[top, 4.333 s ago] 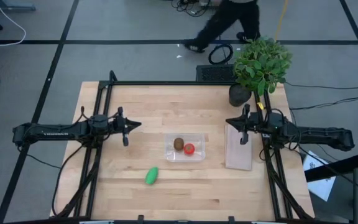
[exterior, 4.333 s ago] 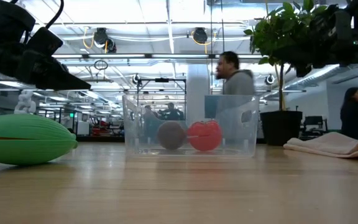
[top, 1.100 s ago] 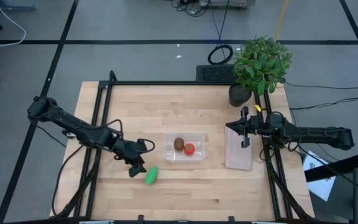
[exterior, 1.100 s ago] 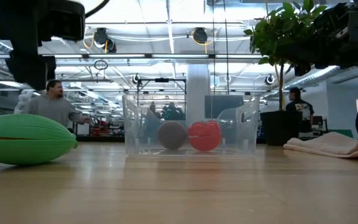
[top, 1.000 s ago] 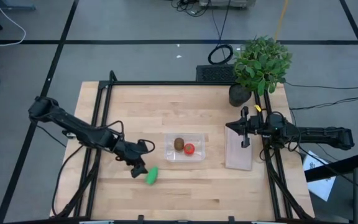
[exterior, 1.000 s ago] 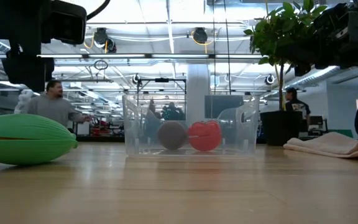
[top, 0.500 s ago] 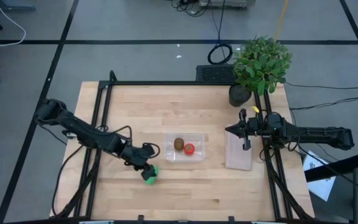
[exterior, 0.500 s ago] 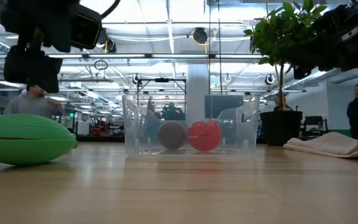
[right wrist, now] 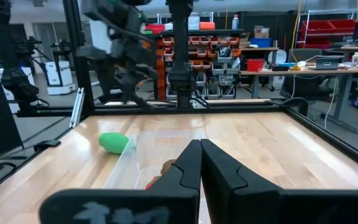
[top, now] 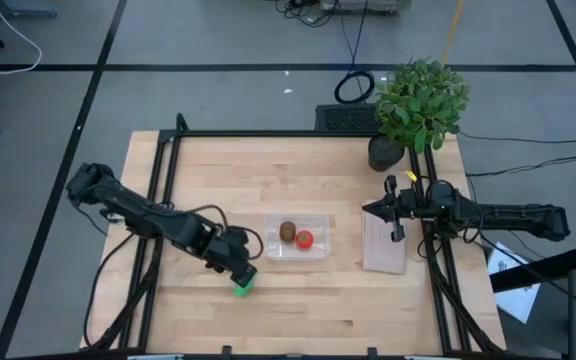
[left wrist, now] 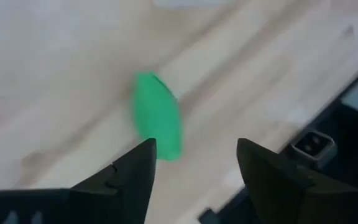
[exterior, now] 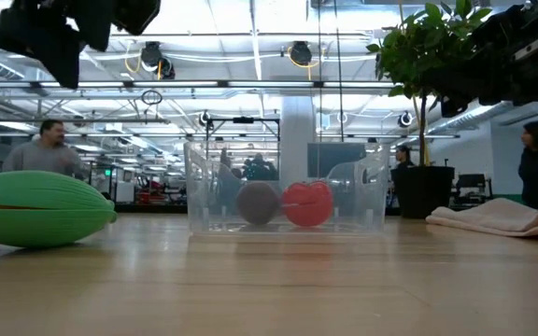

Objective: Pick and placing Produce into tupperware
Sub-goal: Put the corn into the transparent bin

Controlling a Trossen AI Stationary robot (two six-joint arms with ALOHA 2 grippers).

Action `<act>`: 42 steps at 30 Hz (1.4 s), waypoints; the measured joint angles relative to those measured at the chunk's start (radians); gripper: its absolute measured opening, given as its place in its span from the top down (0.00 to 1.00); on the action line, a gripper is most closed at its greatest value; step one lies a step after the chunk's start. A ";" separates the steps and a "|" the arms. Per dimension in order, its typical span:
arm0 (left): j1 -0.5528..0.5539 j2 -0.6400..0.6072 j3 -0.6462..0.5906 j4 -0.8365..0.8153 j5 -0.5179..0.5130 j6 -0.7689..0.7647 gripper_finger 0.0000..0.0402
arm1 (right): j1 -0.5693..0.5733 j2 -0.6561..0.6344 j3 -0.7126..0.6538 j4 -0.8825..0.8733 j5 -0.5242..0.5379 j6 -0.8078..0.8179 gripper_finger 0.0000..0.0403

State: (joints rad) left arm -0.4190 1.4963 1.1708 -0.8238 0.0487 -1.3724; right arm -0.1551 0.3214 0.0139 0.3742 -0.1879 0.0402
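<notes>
The green oblong produce piece (top: 243,283) lies on the wooden table (top: 298,170) just beside the clear tupperware (top: 299,237), which already holds the brown kiwi-like ball (top: 287,231) and the red tomato-like ball (top: 305,239). From above, the left gripper (top: 236,268) covers most of the green piece, whereas the left wrist view shows it whole on the wood a little beyond the fingers (left wrist: 129,180), which stand apart without touching it. The right gripper (top: 392,210) waits over the whitish panel (top: 383,250), and the right wrist view shows its fingers pressed together on nothing.
</notes>
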 joint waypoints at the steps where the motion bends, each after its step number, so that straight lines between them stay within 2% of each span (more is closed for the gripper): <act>1: -0.003 0.024 0.014 0.007 0.017 0.000 0.45 | 0.000 0.000 0.000 -0.001 0.000 -0.001 1.00; 5: -0.008 0.114 0.047 -0.018 0.078 0.027 0.45 | 0.000 0.003 0.000 -0.008 0.000 -0.022 1.00; 11: -0.007 0.176 0.070 0.015 0.113 0.013 0.37 | 0.000 0.003 0.000 -0.005 0.000 -0.026 1.00; 21: -0.006 0.180 0.070 -0.040 0.135 -0.020 0.22 | 0.000 0.003 0.000 -0.006 -0.001 -0.024 1.00; 32: -0.005 0.180 0.070 -0.039 0.130 -0.028 0.24 | 0.000 0.003 0.000 -0.006 -0.001 -0.026 1.00; 42: 0.006 0.188 0.068 -0.048 0.092 -0.007 0.16 | 0.000 0.003 0.000 -0.006 -0.002 -0.026 1.00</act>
State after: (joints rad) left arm -0.4126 1.6840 1.2392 -0.8722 0.1406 -1.3796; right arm -0.1551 0.3248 0.0139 0.3679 -0.1898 0.0142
